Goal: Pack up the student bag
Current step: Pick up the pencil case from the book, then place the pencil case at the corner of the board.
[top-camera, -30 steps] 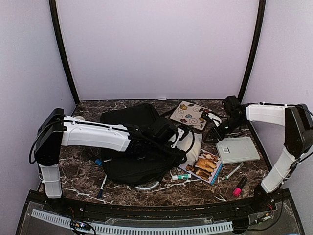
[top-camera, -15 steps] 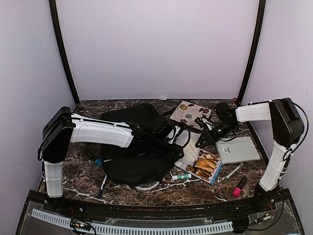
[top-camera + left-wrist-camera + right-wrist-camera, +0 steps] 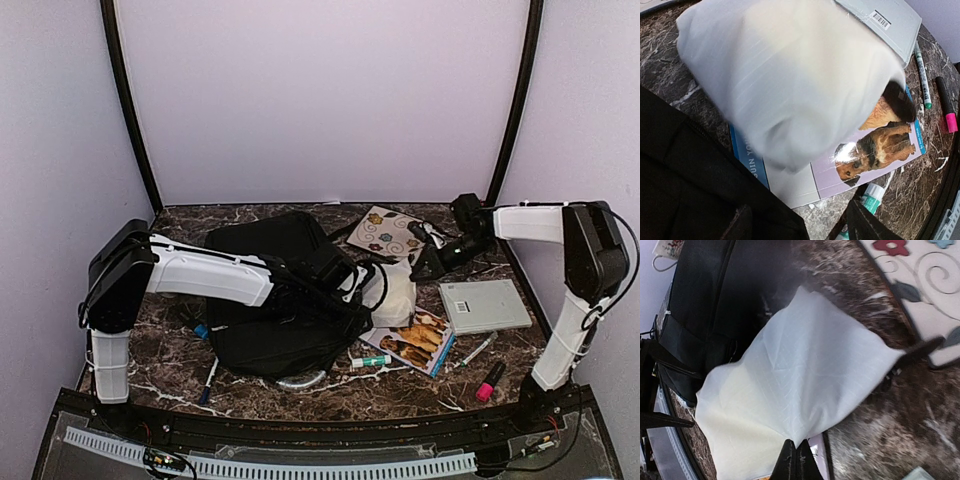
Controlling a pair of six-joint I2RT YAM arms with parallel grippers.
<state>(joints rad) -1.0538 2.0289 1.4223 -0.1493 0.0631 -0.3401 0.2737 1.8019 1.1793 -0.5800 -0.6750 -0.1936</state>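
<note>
- The right claw [image 3: 795, 456] is pressed together on one corner of a white cloth [image 3: 790, 380], which fans out from that pinch toward the black fabric beyond it.
- The left claw [image 3: 799, 220] has its fingers apart with nothing gripped between them. One dark finger sits over black fabric, though I cannot tell whether it touches. The other finger is above the table [image 3: 330, 395], just beside a teal-and-white glue stick [image 3: 867, 197].
- In front of the left claw the cloth bulges up and covers part of a booklet with dogs on its cover [image 3: 880, 150].
- The student bag [image 3: 270, 300] lies on the table left of centre, under the left arm's forearm. Its right edge is just beside the cloth and the booklet.
- The glue stick lies at the booklet's near edge.
- Right of the booklet lies a grey book with a barcode label [image 3: 487, 305].
- A thin pen [image 3: 478, 350] lies just beside the grey book's near edge.
- A pink highlighter [image 3: 489, 383] lies nearer the right arm's base.
- A card with a floral pattern [image 3: 385, 235] lies at the far side of the table, between the bag and the right claw.
- A blue-tipped pen [image 3: 207, 380] lies near the bag's front left corner.
</note>
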